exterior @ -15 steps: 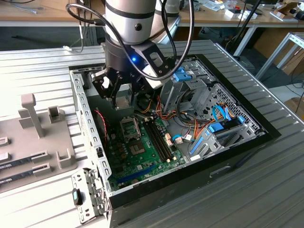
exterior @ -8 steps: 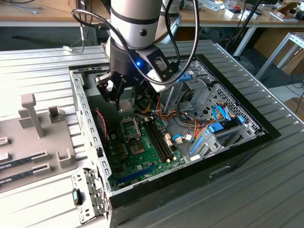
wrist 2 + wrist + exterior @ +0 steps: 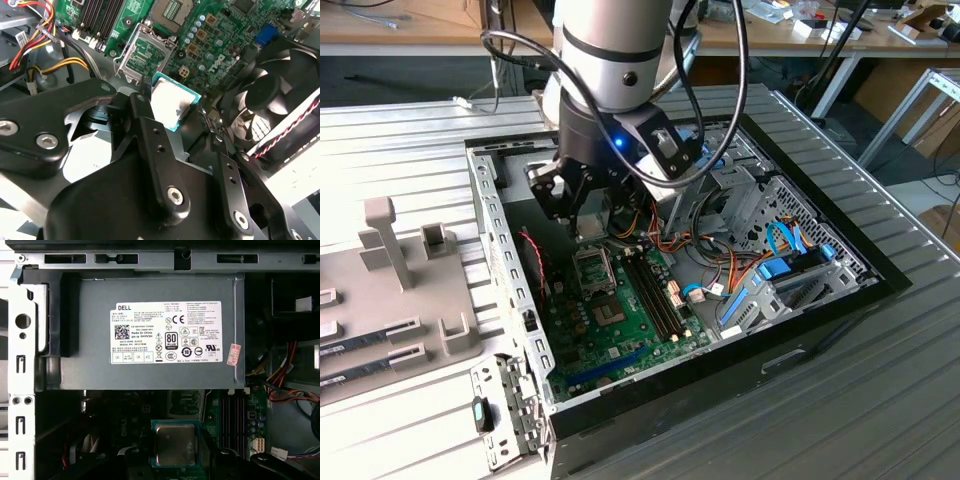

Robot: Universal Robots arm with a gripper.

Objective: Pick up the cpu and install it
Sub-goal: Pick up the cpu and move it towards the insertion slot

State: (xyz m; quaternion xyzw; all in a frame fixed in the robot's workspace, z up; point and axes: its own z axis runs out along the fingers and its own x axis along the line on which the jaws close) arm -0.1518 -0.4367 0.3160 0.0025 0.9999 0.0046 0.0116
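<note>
One black two-fingered claw [image 3: 173, 104] clamps the small square silvery-grey chip with a thin green rim [image 3: 170, 100], held over the green motherboard [image 3: 227, 35] near its empty metal-framed socket [image 3: 145, 55].

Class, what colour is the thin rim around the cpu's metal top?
Green, edging the silvery-grey top of the cpu; clearest in the first wrist view.

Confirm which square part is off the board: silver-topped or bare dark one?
The silver-topped cpu with the green rim: it is clamped in the gripper, clear of the empty socket. The bare dark square is that socket, on the green board.
</note>
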